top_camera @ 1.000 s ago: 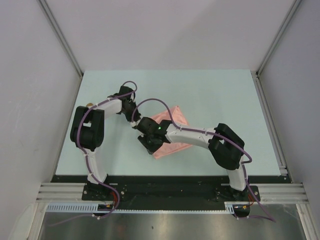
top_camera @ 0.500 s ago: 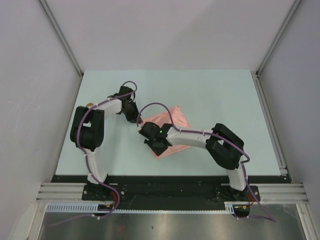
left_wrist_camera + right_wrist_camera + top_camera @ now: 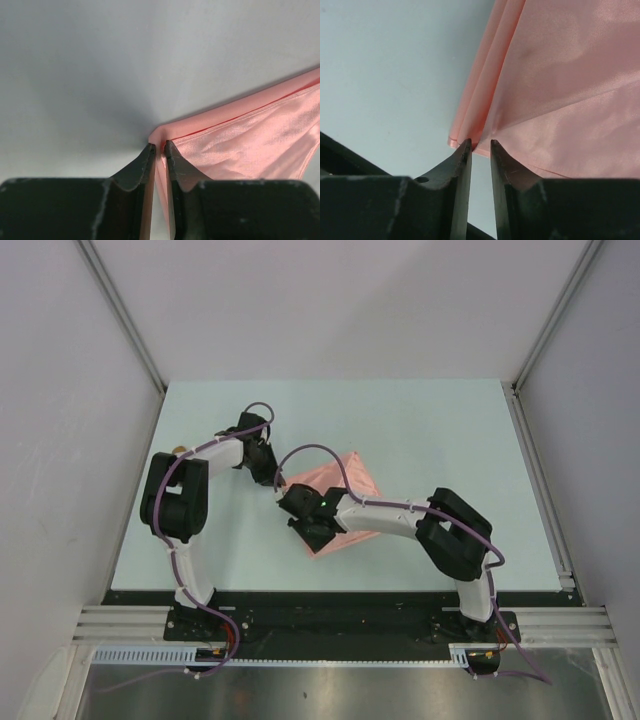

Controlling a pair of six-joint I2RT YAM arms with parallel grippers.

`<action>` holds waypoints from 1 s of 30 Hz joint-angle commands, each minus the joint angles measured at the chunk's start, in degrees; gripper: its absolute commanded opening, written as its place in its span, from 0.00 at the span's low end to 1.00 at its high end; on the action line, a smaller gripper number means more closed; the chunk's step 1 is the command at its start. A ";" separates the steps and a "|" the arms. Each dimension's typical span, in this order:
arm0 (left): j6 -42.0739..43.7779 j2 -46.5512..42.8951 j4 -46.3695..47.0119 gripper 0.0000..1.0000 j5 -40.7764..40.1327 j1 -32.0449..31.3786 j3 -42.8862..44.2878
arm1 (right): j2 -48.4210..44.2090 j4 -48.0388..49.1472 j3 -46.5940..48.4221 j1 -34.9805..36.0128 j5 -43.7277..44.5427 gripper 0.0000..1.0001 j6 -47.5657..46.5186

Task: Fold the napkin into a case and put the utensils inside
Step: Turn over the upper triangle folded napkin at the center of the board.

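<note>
The salmon-pink napkin lies folded on the pale table, mid-table. My left gripper is at its left corner and is shut on that corner, with cloth pinched between the fingers. My right gripper is at the near-left corner, its jaws closed to a narrow gap on the layered edge. The folded layers run away from the tips. A small golden-brown bit peeks out by the left arm's elbow, perhaps a spoon bowl. The rest of the utensils are hidden.
The pale green table is bounded by grey walls on three sides with metal rails at the right. Both forearms reach in from the sides towards the middle of the table.
My right gripper has moved a little right and down along the napkin's near-left edge. The left gripper and the napkin have hardly moved.
</note>
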 commanded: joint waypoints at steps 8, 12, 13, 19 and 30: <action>-0.08 -0.19 0.61 0.18 -0.51 -0.04 -1.54 | -1.66 1.37 4.49 0.54 -0.70 0.43 0.75; 0.01 -0.28 0.61 0.18 -0.60 -0.04 -1.62 | 0.19 0.48 5.03 0.63 -0.08 0.44 0.22; 0.01 -0.36 0.61 0.18 -0.69 -0.04 -1.71 | 0.28 0.57 4.86 0.71 -0.68 0.45 0.13; -0.08 0.08 0.70 0.18 -0.42 -0.04 -1.54 | 1.42 1.18 3.71 1.24 -1.39 0.44 0.40; 0.01 0.43 0.52 0.18 -0.60 -0.04 -1.36 | 3.97 1.80 1.34 3.26 0.70 0.44 0.49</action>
